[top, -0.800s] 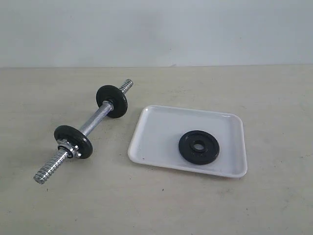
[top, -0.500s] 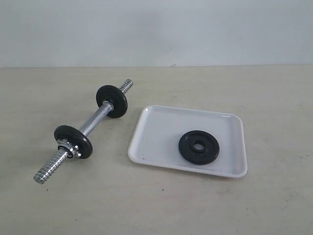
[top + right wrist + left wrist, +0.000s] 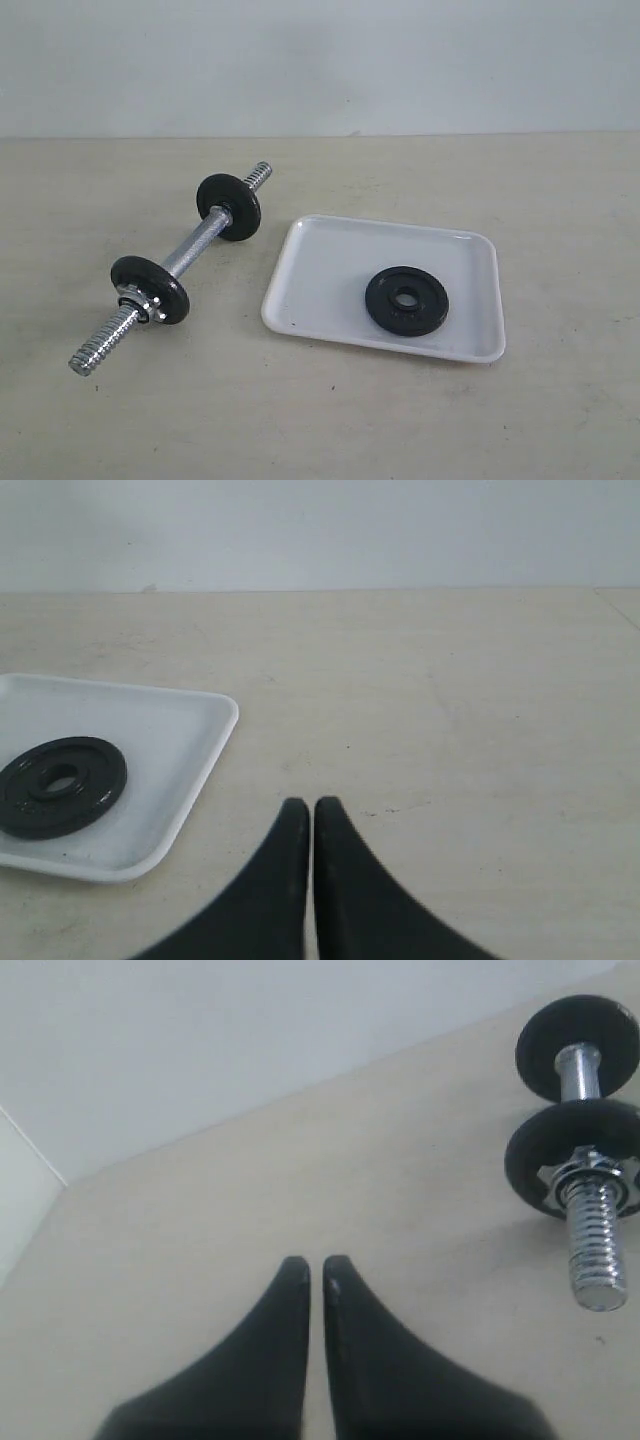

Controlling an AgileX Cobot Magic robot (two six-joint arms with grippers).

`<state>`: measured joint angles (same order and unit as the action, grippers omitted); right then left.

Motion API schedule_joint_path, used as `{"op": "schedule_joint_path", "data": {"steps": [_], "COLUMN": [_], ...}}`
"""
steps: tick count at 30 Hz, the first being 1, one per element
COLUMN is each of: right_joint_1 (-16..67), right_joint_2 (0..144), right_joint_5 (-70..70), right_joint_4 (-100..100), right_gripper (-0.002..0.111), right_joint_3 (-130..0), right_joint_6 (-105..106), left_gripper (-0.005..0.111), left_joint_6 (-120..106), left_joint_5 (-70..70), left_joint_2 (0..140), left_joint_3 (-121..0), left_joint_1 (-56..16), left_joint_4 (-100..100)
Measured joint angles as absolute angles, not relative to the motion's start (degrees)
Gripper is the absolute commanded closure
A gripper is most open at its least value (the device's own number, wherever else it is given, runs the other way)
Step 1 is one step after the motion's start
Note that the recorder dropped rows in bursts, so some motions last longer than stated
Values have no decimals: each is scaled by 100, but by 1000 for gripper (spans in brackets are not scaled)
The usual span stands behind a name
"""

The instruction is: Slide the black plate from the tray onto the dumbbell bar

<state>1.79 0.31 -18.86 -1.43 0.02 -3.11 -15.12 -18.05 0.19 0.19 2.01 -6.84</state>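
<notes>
The black plate [image 3: 406, 299] lies flat on the white tray [image 3: 330, 270], right of the table's middle; the right wrist view shows the plate [image 3: 60, 786] on the tray [image 3: 190, 760] too. The dumbbell bar [image 3: 190, 253] rests diagonally on the table to the left, carrying two black discs, the nearer one with a silver star nut [image 3: 588, 1168]. Neither gripper appears in the exterior view. My left gripper [image 3: 316, 1264] is shut and empty, well short of the bar's threaded end [image 3: 597, 1260]. Off to one side of the tray, my right gripper [image 3: 304, 805] is shut on nothing.
The beige table [image 3: 560, 200] ends at a pale wall [image 3: 320, 60] behind. A table edge and corner show in the left wrist view [image 3: 60, 1185].
</notes>
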Motion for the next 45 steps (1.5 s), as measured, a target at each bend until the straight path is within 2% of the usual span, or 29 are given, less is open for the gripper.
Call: {"op": "schedule_joint_path", "data": {"steps": [8, 12, 14, 16, 18, 21, 26, 29, 33, 36, 41, 45], "right_joint_1": [179, 179, 179, 179, 179, 179, 179, 179, 179, 179, 280, 517], "right_joint_2": [31, 31, 22, 18, 18, 9, 9, 9, 157, 716, 1953, 2765], "right_joint_5": [-972, 304, 2100, 3360, 4074, 4634, 4788, 3952, 1133, -783, -3479, -4814], "right_joint_4": [-143, -132, -122, -122, -109, 309, 764, 95, -1220, -1447, -1150, -498], "right_gripper": [108, 108, 108, 108, 108, 108, 108, 108, 108, 108, 108, 108], "right_joint_3": [2, 2, 2, 2, 2, 2, 2, -181, -1225, -2030, -3003, -3271], "right_joint_6": [-311, -527, -1165, -2082, -2606, -2756, -2659, -2104, -2150, -1945, -745, 110], "left_gripper": [102, 102, 102, 102, 102, 102, 102, 102, 102, 102, 102, 102], "left_joint_6": [-1648, -1354, -259, 497, 739, 815, 931, 1630, 3150, 4332, 6123, 8394], "left_joint_5": [-1477, 116, 2014, 3336, 4439, 5299, 5417, 4426, 2042, 1233, 1188, 2216], "left_joint_2": [19, 19, 10, 0, -2, -2, 0, -2, 124, 595, 1482, 2389], "left_joint_3": [19, 19, 19, 19, 19, 19, 19, -143, -952, -1443, -1762, -1812], "left_joint_1": [201, 201, 201, 201, 201, 201, 201, 201, 201, 201, 201, 201], "left_joint_4": [-1684, -1689, -1662, -1615, -1520, -1468, -1197, -1160, -2607, -4015, -6023, -8712]}}
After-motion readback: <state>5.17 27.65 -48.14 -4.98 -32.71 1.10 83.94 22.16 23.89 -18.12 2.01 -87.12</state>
